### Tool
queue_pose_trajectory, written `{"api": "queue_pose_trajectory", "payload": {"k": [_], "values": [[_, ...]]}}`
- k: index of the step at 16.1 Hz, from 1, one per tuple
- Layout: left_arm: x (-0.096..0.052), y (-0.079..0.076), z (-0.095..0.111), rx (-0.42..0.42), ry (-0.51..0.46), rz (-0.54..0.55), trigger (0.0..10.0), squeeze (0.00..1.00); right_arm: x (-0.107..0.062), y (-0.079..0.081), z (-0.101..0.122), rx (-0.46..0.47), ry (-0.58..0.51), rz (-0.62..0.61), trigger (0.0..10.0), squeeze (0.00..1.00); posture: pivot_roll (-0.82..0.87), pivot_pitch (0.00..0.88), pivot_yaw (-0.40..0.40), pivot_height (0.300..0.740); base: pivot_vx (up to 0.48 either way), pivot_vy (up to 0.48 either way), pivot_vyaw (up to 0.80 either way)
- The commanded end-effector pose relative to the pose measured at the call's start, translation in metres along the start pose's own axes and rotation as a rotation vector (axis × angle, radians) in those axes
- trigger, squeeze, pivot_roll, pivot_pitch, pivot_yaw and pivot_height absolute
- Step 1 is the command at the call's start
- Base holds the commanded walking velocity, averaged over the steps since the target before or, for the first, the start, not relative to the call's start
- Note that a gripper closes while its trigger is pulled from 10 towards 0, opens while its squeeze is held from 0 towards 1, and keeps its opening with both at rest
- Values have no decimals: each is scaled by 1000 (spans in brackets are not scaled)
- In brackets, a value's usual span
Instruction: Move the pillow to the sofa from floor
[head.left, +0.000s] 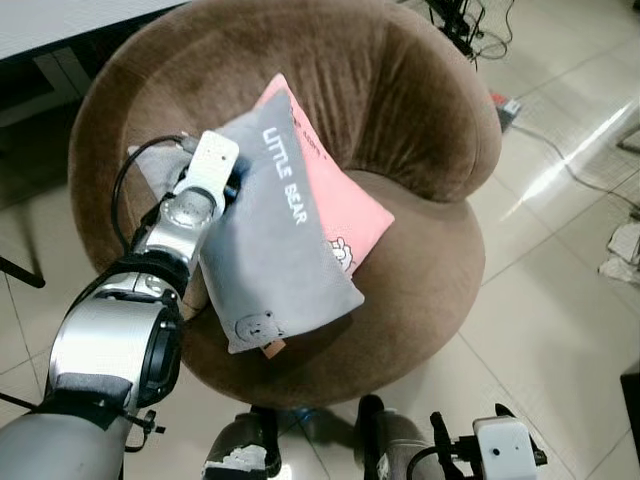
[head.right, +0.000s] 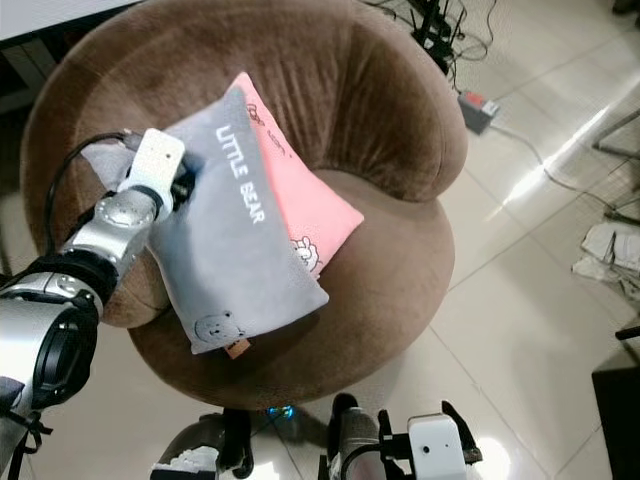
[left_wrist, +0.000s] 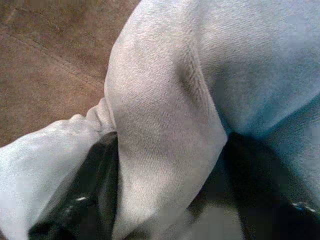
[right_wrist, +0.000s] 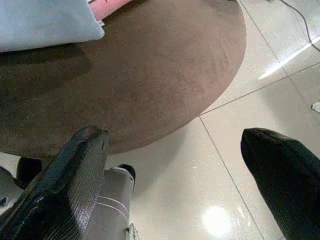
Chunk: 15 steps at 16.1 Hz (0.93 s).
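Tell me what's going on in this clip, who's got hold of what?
The robot's left hand is clamped on an edge of the grey pillow, fabric bunched between its fingers. The pillow hangs over the round brown sofa, leaning against a pink pillow already on the seat. The right hand hangs open and idle near the sofa's front edge, above the tiled floor.
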<state>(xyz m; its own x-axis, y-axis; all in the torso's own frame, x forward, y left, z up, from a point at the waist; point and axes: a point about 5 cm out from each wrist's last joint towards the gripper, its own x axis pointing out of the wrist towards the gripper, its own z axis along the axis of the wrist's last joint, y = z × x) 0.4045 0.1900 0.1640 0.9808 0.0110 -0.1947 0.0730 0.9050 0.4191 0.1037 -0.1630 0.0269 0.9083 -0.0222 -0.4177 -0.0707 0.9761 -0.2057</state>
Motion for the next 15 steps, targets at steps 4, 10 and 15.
{"api": "queue_pose_trajectory", "payload": {"k": [4,10,15], "values": [[-1,-17,-6,-45,20,-68,10000,1000,2,7,2,13,5,16,10000,451,-333,328,-28,740,0,0,0],[2,-1,18,-61,-62,-18,10000,1000,-2,-2,-3,4,18,-7,10000,455,-340,284,-30,740,0,0,0],[2,28,58,-64,-194,21,10000,1000,28,5,-1,15,-17,8,10000,455,-240,196,13,740,0,0,0]]}}
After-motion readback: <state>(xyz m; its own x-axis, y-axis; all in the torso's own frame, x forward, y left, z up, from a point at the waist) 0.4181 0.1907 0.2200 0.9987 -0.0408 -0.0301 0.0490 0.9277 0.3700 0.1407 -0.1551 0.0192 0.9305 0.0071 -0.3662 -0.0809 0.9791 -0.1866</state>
